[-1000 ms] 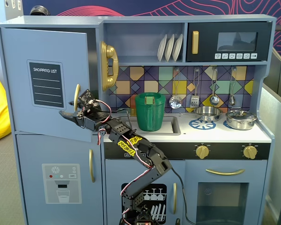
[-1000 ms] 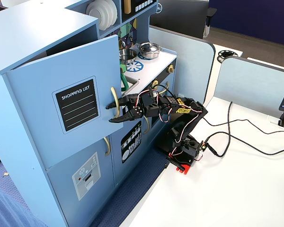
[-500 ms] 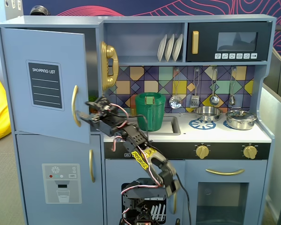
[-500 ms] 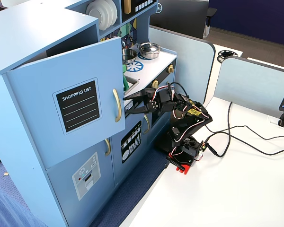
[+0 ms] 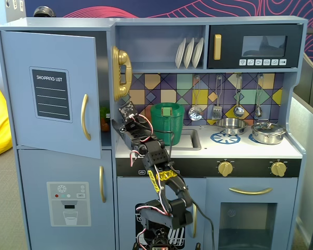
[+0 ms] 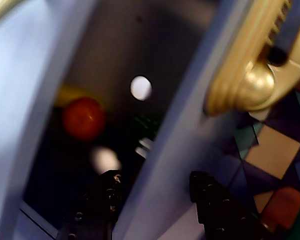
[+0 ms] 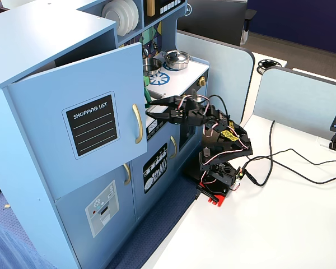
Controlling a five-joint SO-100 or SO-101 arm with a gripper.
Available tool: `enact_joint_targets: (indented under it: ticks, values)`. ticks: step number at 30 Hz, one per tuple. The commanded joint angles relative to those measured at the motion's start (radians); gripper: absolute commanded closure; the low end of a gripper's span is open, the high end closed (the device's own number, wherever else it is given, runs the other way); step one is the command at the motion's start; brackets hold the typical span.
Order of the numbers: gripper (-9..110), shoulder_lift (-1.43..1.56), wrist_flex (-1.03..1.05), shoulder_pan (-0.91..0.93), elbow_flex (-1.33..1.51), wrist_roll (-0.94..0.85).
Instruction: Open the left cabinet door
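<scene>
The setting is an office space with grey partition panels; a white table [image 7: 280,224] carries the arm's base, facing a light-blue toy kitchen [image 5: 208,156].

**Largest items.** The toy kitchen's fridge column occupies the left side in a fixed view. The left cabinet door [image 5: 49,94], marked SHOPPING LIST, stands partly swung out from the upper compartment, hinged at its left edge, with its gold bar handle [image 5: 85,116] on the free edge.

**Arm.** The arm [image 7: 218,140] reaches from its base toward the gap at the door's free edge.

**Gripper.** The gripper [image 6: 152,192] has its jaws parted and empty. In the wrist view they straddle the fridge's upright side panel [image 6: 180,125]; the door edge lies to the left of the jaws, not between them. Blurred toy food [image 6: 83,117] shows inside the compartment, and a gold toy telephone [image 5: 121,72] hangs just right of the panel.

**Step in hand.** Judged: the door is already ajar, so the opening is under way. The next move probably calls for placing a finger behind the door's free edge and sweeping outward to widen the swing.
</scene>
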Motion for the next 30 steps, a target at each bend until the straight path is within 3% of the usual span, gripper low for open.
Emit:
enact_joint_targets:
  ticks: [1,22,27,30]
  values:
    - [93,-0.066,-0.089,-0.023,0.009,0.005]
    - [93,-0.239,-0.362,-0.604,0.011,-0.206]
    - [94,-0.245,-0.387,-0.63,0.014,-0.213]
    - [95,-0.209,-0.387,-0.512,0.048,-0.166]
